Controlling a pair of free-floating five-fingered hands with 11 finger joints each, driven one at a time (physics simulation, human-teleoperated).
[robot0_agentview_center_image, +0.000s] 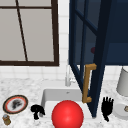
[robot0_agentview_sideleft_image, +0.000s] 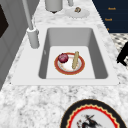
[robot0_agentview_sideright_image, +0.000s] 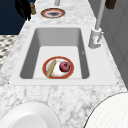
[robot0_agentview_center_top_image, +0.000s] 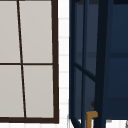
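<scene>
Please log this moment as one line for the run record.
left hand: open, by red-rimmed counter plate | right hand: open, beside open navy glass-paned cabinet door

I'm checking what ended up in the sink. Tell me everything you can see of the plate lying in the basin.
The plate is round, with a red-orange rim and a pale centre; it looks like glazed ceramic. It lies flat on the floor of the sink, about midway between the front and back walls. On it rest a dark red round fruit or vegetable and, beside it, a tan stick-shaped item. Neither hand touches it.
</scene>
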